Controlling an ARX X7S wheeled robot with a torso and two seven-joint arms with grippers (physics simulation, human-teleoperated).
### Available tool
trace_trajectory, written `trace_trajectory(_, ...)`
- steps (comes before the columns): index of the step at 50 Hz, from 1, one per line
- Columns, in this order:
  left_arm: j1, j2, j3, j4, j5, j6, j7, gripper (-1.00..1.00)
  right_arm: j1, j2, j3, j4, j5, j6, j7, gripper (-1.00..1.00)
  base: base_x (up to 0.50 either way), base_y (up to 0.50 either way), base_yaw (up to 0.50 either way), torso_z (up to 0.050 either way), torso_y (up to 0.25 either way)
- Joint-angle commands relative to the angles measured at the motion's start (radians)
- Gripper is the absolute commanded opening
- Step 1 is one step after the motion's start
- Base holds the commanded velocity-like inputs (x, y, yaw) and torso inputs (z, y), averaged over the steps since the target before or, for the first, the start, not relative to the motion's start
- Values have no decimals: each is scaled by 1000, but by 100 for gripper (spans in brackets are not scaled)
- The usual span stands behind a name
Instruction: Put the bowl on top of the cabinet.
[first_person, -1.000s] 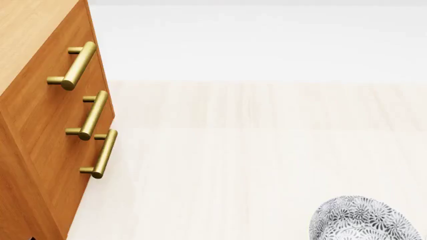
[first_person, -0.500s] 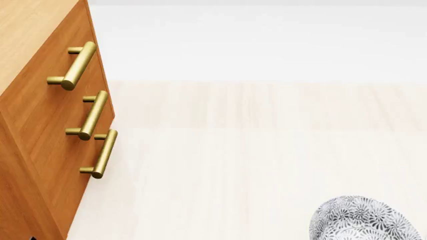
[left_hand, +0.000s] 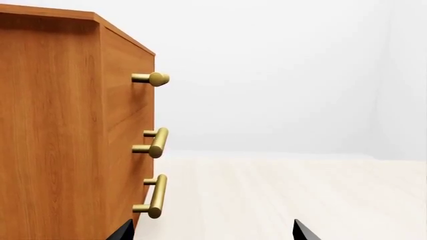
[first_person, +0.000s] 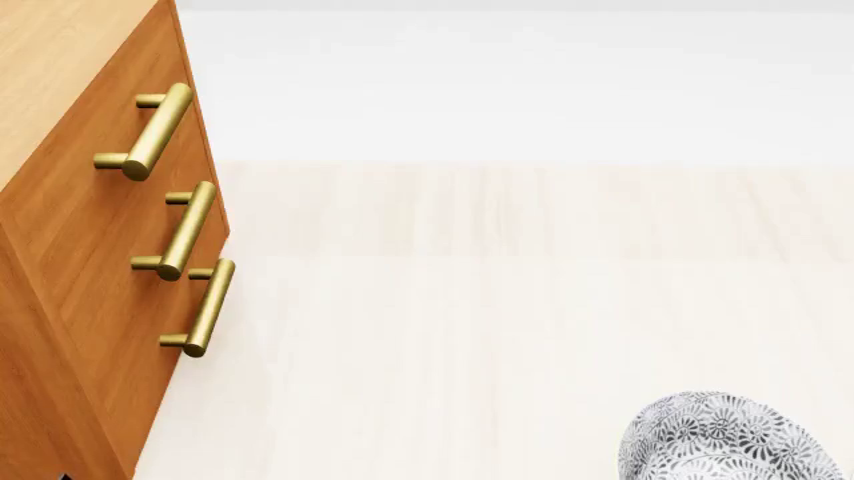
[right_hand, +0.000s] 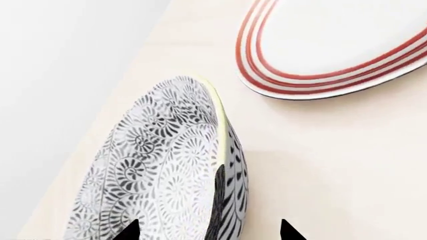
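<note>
The bowl (first_person: 727, 440), white with dense grey-black floral patterns, shows at the head view's lower right edge on the pale surface. In the right wrist view the bowl (right_hand: 167, 170) fills the near field, and my right gripper (right_hand: 208, 235) stands open, with its two dark fingertips (right_hand: 130, 231) set wide on either side of the bowl's pale rim. The orange-brown cabinet (first_person: 94, 250) with its lighter top stands at the left. My left gripper (left_hand: 210, 235) is open and holds nothing, close beside the cabinet (left_hand: 60, 125) front. Neither arm shows in the head view.
A flat white plate with red rings (right_hand: 333, 40) lies just beyond the bowl. Three brass bar handles (first_person: 187, 230) jut from the cabinet's drawer fronts, near the left gripper. Pale floor (first_person: 534, 280) stretches between cabinet and bowl, with a white wall behind.
</note>
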Motion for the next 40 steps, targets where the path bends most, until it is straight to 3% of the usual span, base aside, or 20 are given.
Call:
trace_trajectory(1, -2, -2, 3, -2, -2, 2, -1, 100, 46, -5, -19, 55, -7, 21, 2, 100, 0, 0, 0, 0, 0)
trace_trajectory(12, -4, -5, 4, -3, -8, 1, -3, 100, 36, -5, -11, 47, 0, 15, 7, 100, 0, 0, 0, 0, 0)
trace_trajectory(13, -4, -5, 4, -3, -8, 1, -3, 100, 35, -5, -9, 46, 2, 14, 8, -100, 0, 0, 0, 0, 0)
trace_trajectory(40, -2, -11, 6, -2, -17, 7, -9, 100, 6, -14, 11, 24, 8, -16, 1, -100, 0, 0, 0, 0, 0)
